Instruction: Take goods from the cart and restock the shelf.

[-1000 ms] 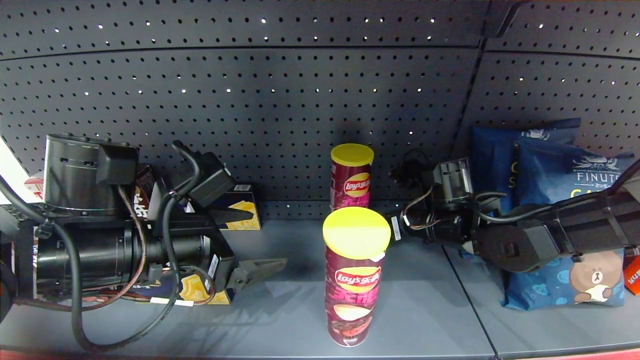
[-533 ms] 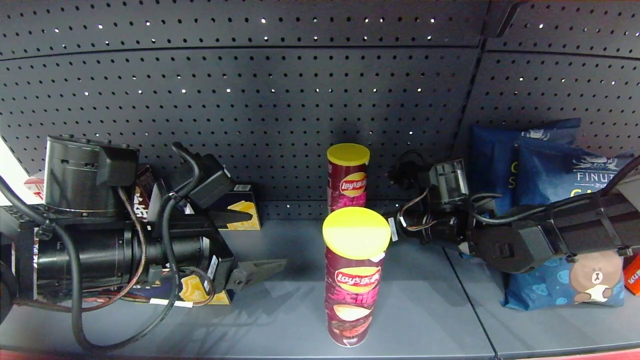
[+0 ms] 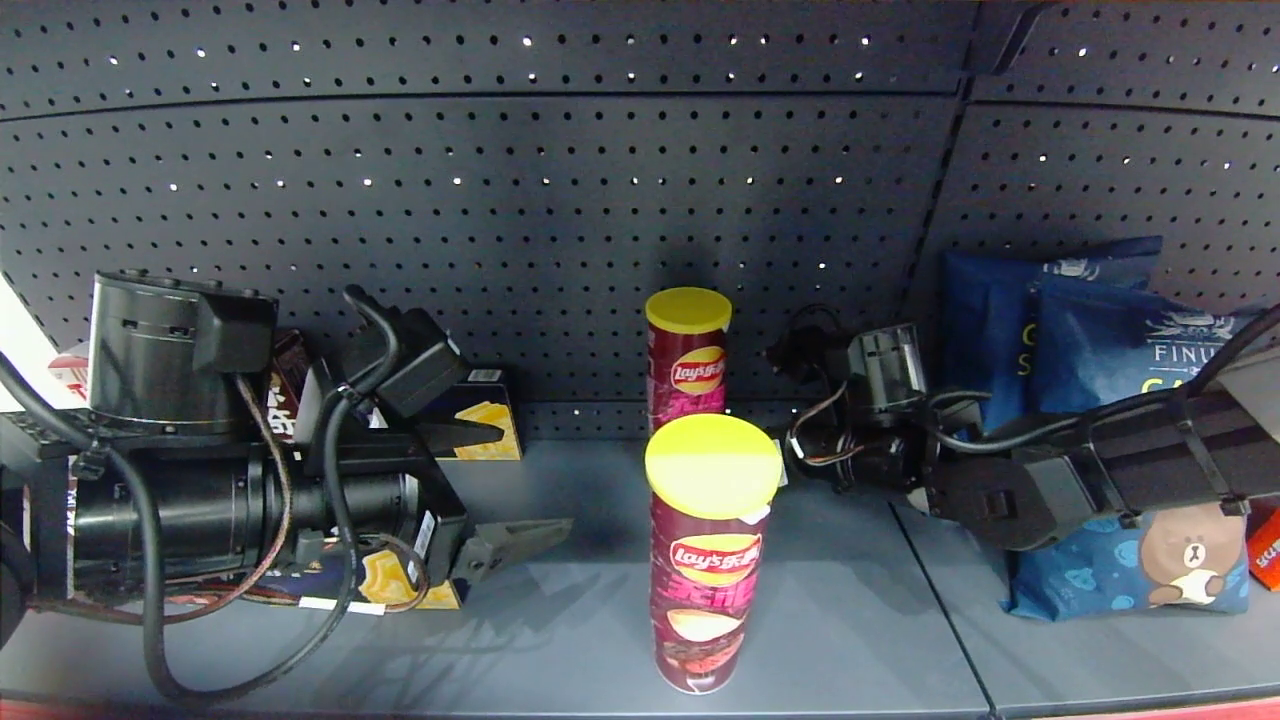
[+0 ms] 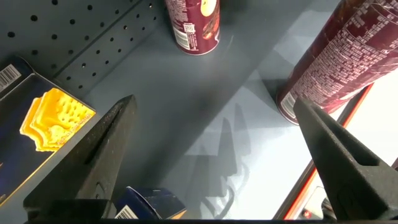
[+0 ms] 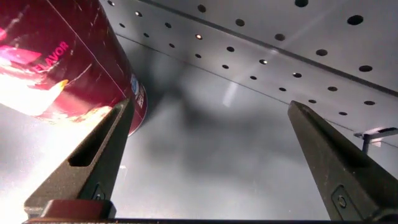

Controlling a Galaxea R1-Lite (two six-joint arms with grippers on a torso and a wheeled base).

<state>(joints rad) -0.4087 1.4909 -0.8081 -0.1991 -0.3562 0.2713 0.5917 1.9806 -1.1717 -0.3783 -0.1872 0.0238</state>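
Shelf [image 3: 850,620] deck seen from the head camera, with two chip cans standing upright on it. Front can [image 3: 712,560] is standing near the shelf's front edge; rear can [image 3: 686,350] is standing directly behind it, close to the perforated back panel [image 3: 500,200]. Left gripper [image 4: 212,102] is hovering low over the deck to the left of the front can, its fingers spread wide and gripping nothing. Right gripper [image 5: 208,106] is lying at the right side of the rear can, likewise spread and holding nothing; one finger [image 5: 93,162] is sitting just beside the can's base, though contact cannot be judged. Dark boxes [image 3: 480,420] are lying behind the left arm, and blue snack bags [image 3: 1100,330] are leaning at the shelf's right end.
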